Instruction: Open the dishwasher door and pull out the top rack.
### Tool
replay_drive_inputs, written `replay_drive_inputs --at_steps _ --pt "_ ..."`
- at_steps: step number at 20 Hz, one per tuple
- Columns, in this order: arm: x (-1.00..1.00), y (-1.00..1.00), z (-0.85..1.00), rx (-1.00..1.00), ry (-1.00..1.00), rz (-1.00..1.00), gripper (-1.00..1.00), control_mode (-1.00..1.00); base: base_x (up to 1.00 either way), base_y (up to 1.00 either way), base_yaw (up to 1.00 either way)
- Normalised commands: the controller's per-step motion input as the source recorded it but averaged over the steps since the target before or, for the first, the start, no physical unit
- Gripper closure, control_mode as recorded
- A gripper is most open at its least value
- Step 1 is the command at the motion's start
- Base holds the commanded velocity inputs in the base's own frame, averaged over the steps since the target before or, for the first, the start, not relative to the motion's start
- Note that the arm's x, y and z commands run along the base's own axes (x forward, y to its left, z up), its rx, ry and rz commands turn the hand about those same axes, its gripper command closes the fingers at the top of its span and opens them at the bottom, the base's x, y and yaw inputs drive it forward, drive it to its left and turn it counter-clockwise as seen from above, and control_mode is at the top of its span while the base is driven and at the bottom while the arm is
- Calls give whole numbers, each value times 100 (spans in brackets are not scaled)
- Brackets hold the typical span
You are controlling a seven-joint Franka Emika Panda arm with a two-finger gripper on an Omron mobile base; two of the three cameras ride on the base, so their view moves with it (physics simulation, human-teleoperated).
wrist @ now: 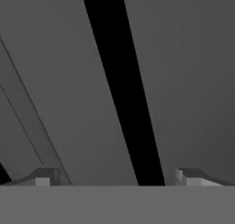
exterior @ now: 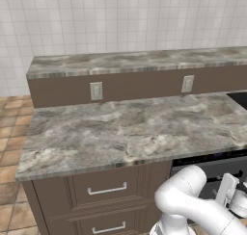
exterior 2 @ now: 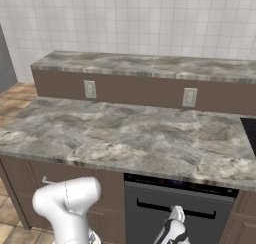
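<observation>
Dishwasher door (exterior 2: 180,213) sits shut under the marble worktop (exterior 2: 125,138), right of the brown wooden drawer fronts (exterior: 107,190), and you can see its black bar handle (exterior 2: 175,209) running across the upper panel. Your end effector (wrist: 117,178) hangs close in front of that grey panel with its jaws spread wide and empty, the handle (wrist: 121,90) crossing diagonally between the fingertips (wrist: 43,177).

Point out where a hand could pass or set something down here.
The marble counter is bare between the outlet wall and its front edge; so is the upper ledge. It is crowded at the shut dishwasher door, where the open gripper faces the handle.
</observation>
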Motion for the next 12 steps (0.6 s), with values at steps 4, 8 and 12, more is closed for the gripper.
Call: replay_drive_inputs --at_steps 4,8,12 --pt "60 -11 -36 2 0 -12 -100 -100 0 0 0" --pt "34 -19 -46 0 0 -2 -100 -100 0 0 0" --pt "30 -20 -52 0 0 -1 -100 -100 0 0 0"
